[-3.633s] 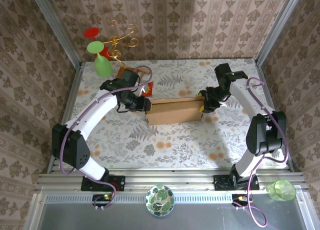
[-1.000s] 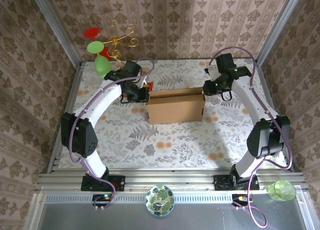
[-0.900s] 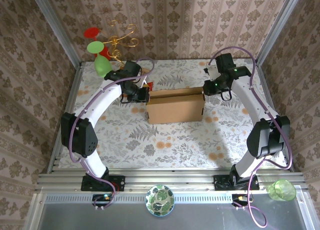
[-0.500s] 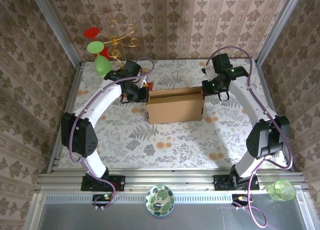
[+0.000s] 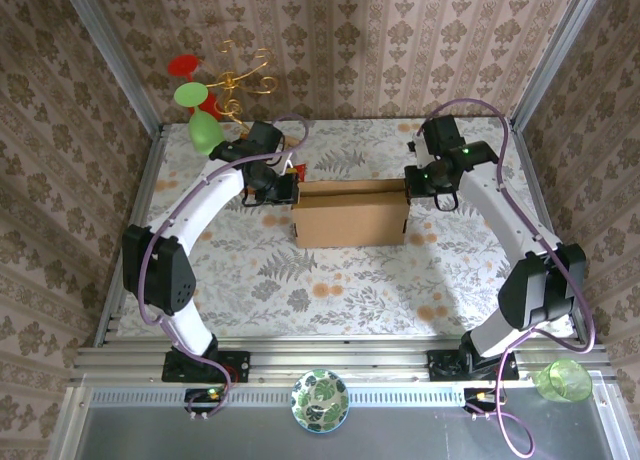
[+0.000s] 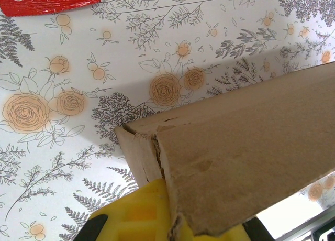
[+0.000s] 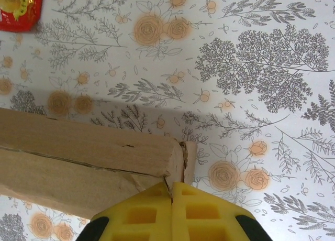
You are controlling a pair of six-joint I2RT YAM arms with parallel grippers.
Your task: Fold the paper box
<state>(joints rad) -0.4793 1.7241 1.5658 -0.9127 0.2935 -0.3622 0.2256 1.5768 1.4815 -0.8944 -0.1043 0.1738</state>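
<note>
Since both grippers sit closed at the ends of the paper box (image 5: 350,212), the fold depends on how well those two pinches hold. The left gripper (image 6: 172,226) has its yellow pads (image 6: 131,217) clamped on the thin edge of an end wall, with card running down between them. The right gripper (image 7: 171,201) has its pads pressed together at the opposite corner, with a sliver of card caught between them. The box stands mid-table (image 5: 300,280) between the arms, its long side toward their bases.

To do the step well, the arms should probably move together and evenly. They should turn the end walls along their creases without dragging the box or tearing the frayed corner.

The card is plain. The red packet (image 6: 47,0) beyond it shows white marks too cropped to read.
</note>
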